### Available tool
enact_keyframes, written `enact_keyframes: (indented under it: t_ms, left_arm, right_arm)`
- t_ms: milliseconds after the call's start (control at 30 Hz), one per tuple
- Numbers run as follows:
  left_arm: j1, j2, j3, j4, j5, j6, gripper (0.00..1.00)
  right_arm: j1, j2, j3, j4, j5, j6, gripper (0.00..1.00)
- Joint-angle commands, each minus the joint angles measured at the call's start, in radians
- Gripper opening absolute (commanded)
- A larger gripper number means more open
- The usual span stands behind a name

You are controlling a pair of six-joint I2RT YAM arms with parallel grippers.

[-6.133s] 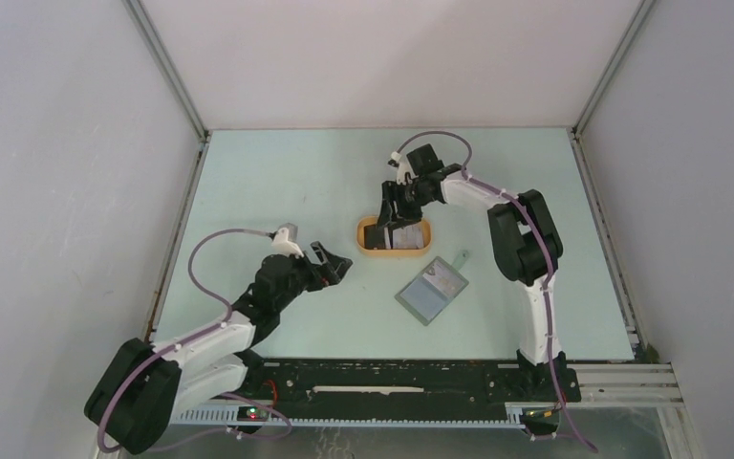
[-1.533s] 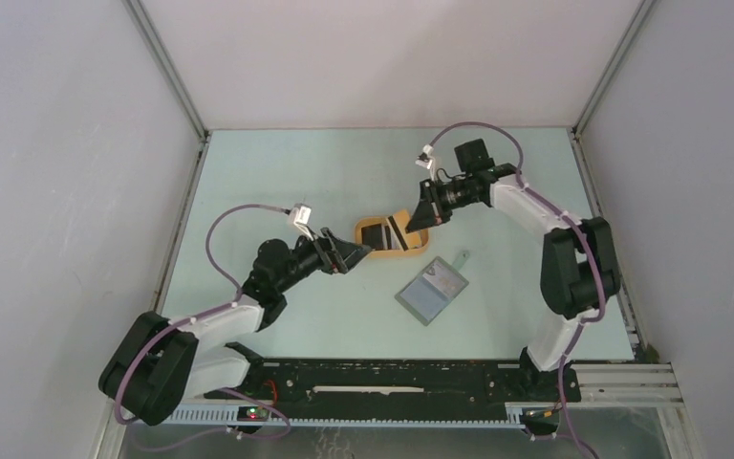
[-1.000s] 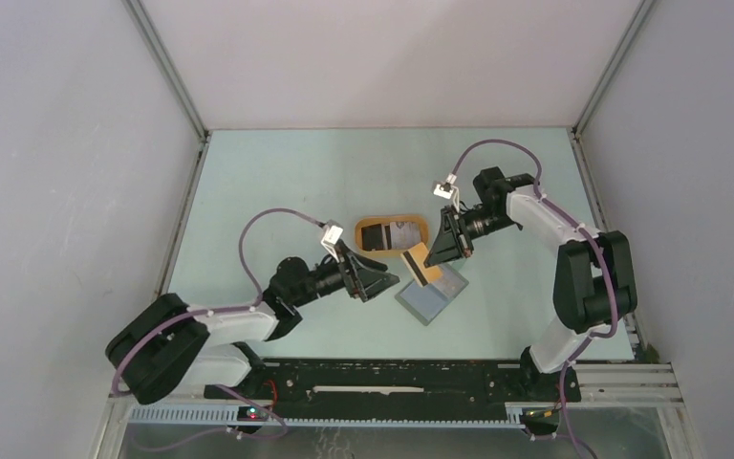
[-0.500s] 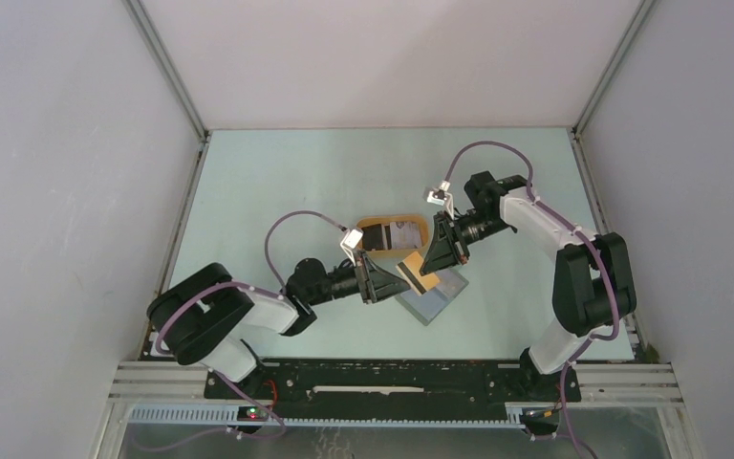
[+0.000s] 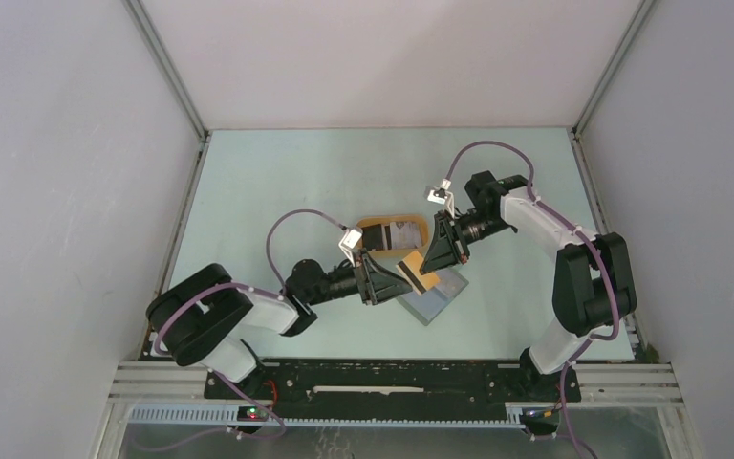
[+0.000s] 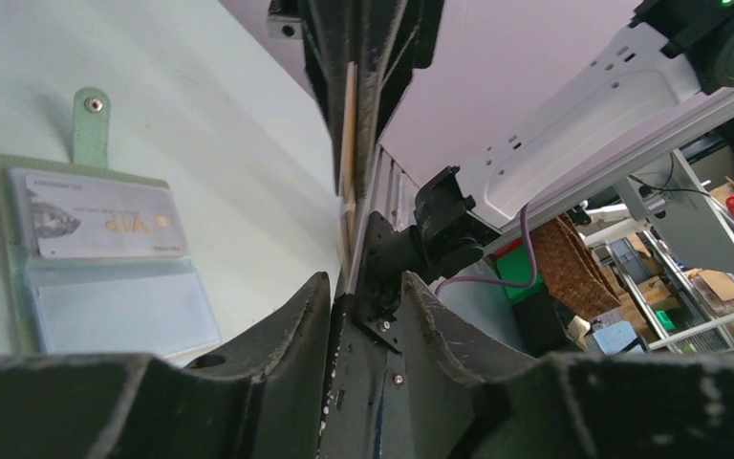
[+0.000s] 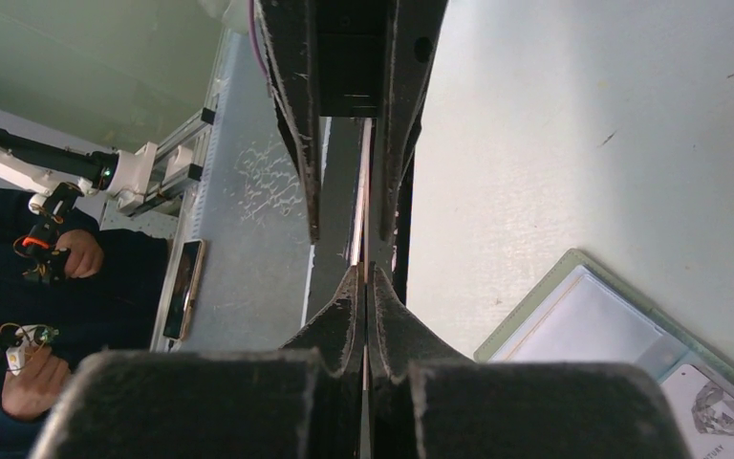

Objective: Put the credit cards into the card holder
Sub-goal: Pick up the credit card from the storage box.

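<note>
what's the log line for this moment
right gripper: shut on tan card | left gripper: open, fingers either side of card | card holder: lying open

Caught a tan card (image 5: pixel 413 270) over the opened card holder (image 5: pixel 437 298).
Found the card roughly flat with a dark stripe along one side, pinched in the closed right gripper (image 7: pixel 364 275) above the holder's left side. Saw the grey-green holder unfolded and flat, right of the middle of the table (image 5: pixel 277 191) toward its near edge, turned corner-on, snap tab (image 6: pixel 91 124) sticking out, a whitish VIP card (image 6: pixel 105 222) in one clear pocket. Noted another whitish card (image 5: pixel 403 232) in the orange tray (image 5: pixel 375 223) just beyond.
</note>
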Motion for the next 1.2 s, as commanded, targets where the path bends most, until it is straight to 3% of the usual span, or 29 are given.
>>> enact_keyframes:
  t_ms: [0, 167, 333, 400, 533, 600, 733, 800, 1167]
  left_arm:
    - [-0.006, -0.043, 0.046, 0.084, 0.01, 0.003, 0.39]
    - [-0.007, -0.047, 0.049, 0.075, -0.015, 0.007, 0.39]
    - [-0.007, -0.034, 0.061, 0.068, -0.031, 0.006, 0.32]
    - [-0.006, -0.033, 0.064, 0.068, -0.027, 0.006, 0.25]
    - [-0.006, -0.023, 0.074, 0.068, -0.007, 0.005, 0.01]
    - [-0.006, -0.017, 0.074, 0.066, 0.0, 0.003, 0.0]
    - [-0.006, -0.015, 0.066, 0.054, 0.011, 0.014, 0.0]
    - [-0.007, -0.017, 0.068, 0.032, 0.022, 0.022, 0.0]
    - [-0.027, 0.005, 0.121, -0.084, 0.061, 0.057, 0.0]
  right_arm:
    - [0.0, -0.019, 0.011, 0.013, -0.02, -0.005, 0.0]
    - [0.014, -0.017, 0.011, 0.01, -0.022, -0.009, 0.0]
    - [0.028, -0.015, 0.011, 0.006, -0.019, -0.013, 0.0]
    - [0.031, -0.015, 0.011, 0.004, -0.015, -0.016, 0.0]
    - [0.034, -0.016, 0.011, 0.004, -0.009, -0.02, 0.0]
    - [0.033, -0.019, 0.013, 0.002, -0.009, -0.02, 0.07]
    - [0.014, -0.037, 0.017, 0.012, -0.017, 0.006, 0.35]
    - [0.002, -0.041, 0.03, 0.0, -0.02, 0.008, 0.42]
    - [-0.003, -0.018, 0.112, -0.139, -0.028, -0.103, 0.41]
